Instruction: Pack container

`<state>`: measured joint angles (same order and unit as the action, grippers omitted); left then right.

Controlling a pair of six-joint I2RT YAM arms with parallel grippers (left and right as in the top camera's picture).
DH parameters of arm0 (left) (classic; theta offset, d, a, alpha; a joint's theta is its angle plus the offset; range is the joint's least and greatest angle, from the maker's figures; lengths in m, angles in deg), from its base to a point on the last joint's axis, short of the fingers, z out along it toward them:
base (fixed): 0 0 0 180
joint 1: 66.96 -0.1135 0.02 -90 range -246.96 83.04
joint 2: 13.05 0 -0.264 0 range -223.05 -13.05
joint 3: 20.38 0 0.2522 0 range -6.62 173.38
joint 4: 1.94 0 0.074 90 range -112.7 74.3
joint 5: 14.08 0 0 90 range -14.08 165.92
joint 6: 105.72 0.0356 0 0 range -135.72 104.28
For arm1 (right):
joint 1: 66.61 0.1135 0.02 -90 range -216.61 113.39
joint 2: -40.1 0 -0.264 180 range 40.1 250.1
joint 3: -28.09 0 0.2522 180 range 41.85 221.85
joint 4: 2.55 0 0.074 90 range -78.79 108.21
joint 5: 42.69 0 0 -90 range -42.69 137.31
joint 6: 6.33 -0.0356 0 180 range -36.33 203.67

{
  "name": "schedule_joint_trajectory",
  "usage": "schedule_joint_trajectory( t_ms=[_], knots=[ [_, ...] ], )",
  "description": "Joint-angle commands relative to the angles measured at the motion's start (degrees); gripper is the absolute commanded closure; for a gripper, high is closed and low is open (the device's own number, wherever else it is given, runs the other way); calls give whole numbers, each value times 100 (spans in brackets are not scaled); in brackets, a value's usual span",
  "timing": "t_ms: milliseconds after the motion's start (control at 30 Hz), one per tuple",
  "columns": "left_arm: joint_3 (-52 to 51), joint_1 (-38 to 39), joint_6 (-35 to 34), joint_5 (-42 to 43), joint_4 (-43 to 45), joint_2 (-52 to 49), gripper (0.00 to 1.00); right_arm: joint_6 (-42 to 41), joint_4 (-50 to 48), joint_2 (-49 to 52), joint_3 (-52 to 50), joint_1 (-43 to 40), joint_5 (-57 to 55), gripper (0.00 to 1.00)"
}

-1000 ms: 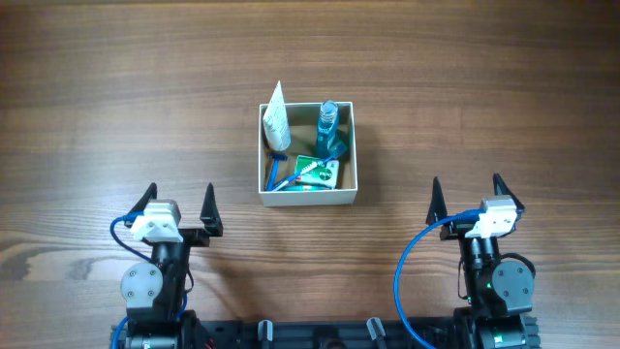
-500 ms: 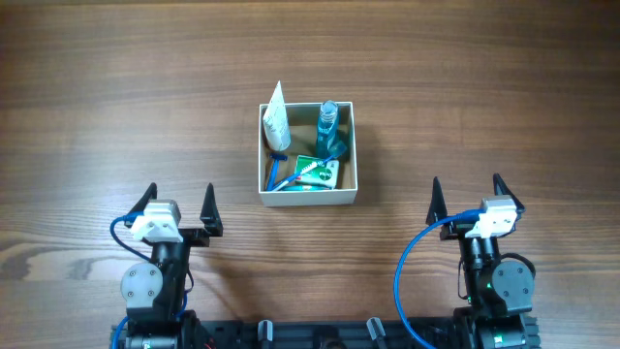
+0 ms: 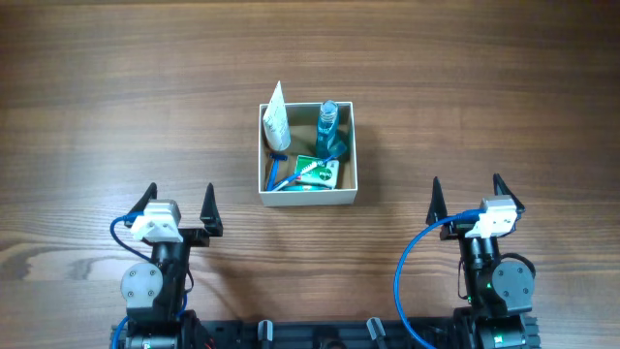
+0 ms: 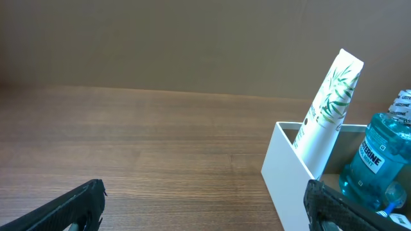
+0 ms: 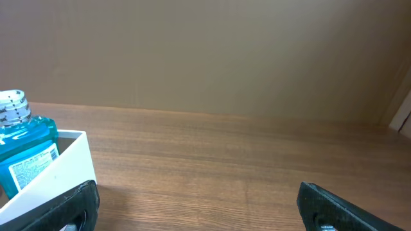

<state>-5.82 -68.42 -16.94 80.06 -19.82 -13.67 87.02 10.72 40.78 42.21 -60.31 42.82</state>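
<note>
The container (image 3: 306,198), a square white-walled box with a tan inside, sits at the table's middle. Inside it are a white tube (image 3: 276,119) leaning on the left wall, a blue mouthwash bottle (image 3: 328,126), a green packet (image 3: 316,173) and a blue-handled item (image 3: 278,174). The left wrist view shows the container's wall (image 4: 289,173), the tube (image 4: 329,106) and the bottle (image 4: 376,160). The right wrist view shows the wall (image 5: 54,179) and bottle (image 5: 22,151). My left gripper (image 3: 177,206) is open and empty at the front left. My right gripper (image 3: 467,194) is open and empty at the front right.
The wooden table (image 3: 116,97) stretches all around the container. A plain brown wall (image 5: 212,51) rises behind the table's far edge in the wrist views. Blue cables (image 3: 412,262) loop beside the right arm's base.
</note>
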Motion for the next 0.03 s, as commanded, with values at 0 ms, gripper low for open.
schedule_joint_trajectory(
  t_ms=[0],
  knots=[
    [-46, 39, -76, -101, -7, 46, 0, 103, -28, -26, -4, -22, 96, 0]
  ],
)
